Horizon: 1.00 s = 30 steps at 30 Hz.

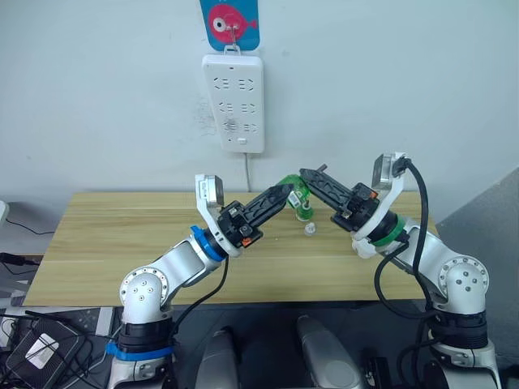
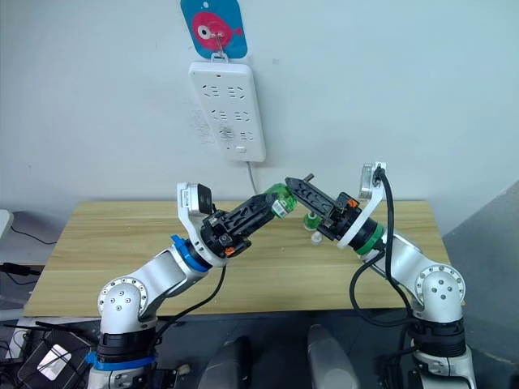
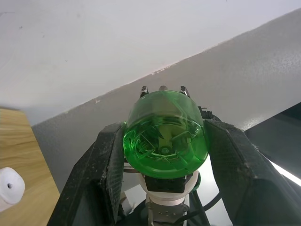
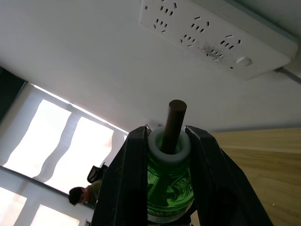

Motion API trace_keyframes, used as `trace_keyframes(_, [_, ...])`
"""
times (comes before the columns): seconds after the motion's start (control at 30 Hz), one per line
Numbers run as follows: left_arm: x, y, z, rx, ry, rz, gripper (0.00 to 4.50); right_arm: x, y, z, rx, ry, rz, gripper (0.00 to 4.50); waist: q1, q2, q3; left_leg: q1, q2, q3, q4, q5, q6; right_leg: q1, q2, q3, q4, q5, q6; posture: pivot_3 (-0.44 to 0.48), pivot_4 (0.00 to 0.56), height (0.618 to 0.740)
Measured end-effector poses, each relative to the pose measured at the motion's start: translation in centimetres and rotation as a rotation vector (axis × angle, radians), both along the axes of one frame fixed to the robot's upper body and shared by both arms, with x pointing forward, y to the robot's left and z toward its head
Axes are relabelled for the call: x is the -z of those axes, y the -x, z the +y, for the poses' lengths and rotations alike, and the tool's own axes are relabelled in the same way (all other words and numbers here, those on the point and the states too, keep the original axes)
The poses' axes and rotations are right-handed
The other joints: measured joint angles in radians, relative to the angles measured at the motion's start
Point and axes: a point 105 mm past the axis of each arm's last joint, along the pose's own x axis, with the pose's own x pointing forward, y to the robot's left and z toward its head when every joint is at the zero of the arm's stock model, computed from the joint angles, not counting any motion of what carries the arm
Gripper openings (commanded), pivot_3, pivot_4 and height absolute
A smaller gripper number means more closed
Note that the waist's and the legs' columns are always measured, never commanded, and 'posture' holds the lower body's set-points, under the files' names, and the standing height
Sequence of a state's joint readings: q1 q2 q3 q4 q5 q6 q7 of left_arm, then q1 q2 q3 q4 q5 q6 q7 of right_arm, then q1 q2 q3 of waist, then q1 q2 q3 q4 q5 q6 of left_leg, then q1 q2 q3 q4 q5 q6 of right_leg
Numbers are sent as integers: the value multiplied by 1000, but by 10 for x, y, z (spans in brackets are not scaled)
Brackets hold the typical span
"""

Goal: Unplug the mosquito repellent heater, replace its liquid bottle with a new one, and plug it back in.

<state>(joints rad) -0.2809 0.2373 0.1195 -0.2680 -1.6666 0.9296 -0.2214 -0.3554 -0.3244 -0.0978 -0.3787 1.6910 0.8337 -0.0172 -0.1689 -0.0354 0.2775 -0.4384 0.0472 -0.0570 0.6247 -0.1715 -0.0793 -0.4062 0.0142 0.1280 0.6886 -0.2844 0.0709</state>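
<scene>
Fingers of both grippers, left (image 1: 285,193) and right (image 1: 306,175), pinch one small clear-green bottle with a dark wick stem (image 3: 164,133) in mid-air above the wooden table (image 1: 122,235), below the wall-hung white power strip (image 1: 233,101).

Head stereo pair looks forward-down over the tabletop (image 1: 122,243); each wrist camera sits close, facing the shared green bottle (image 3: 164,136)

No readable text, brand or number anywhere. Only sign: blue card (image 1: 228,23) on wall above power strip (image 1: 233,102), bearing pink fish picture, no lettering legible. Small label on green bottle (image 2: 279,203) too small to read.
</scene>
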Motion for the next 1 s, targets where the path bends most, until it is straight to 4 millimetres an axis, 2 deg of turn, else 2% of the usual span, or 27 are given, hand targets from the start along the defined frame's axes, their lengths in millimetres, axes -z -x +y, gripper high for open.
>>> trace_keyframes(0.17, [5,0,-5,11,-18,34,3921,4,3,4,-19,31,3,818,1,0,0,0,0,0,0,0,0,0,0,0,-1,0,0,-205,199,736])
trace_keyframes(0.2, [6,0,-6,12,-23,36,4175,5,3,5,-22,35,4,818,1,0,0,0,0,0,0,0,0,0,0,0,-1,0,0,-205,199,736])
trace_keyframes(0.23, [6,-1,-6,9,-27,34,4216,6,3,6,-24,40,6,818,1,0,0,0,0,0,0,0,0,0,0,0,-1,0,0,-204,198,736])
trace_keyframes(0.43, [6,-1,-6,-5,-32,26,4216,9,3,6,-20,50,13,818,1,0,0,0,0,0,0,0,0,0,0,0,-1,0,0,-205,200,736])
trace_keyframes(0.53, [6,-2,-5,-11,-27,27,3634,9,3,6,-21,47,11,818,2,0,0,0,0,0,0,0,0,0,0,0,-1,0,0,-206,202,736])
trace_keyframes(0.63, [7,-1,-4,-14,-24,35,2710,9,3,6,-18,48,12,818,2,0,0,0,0,0,0,0,0,0,0,0,-1,0,0,-205,201,736])
trace_keyframes(1.0, [6,2,-2,-16,2,44,2673,8,4,8,-29,30,21,818,3,0,0,-1,0,0,-1,0,0,0,0,0,-1,0,0,-201,201,736])
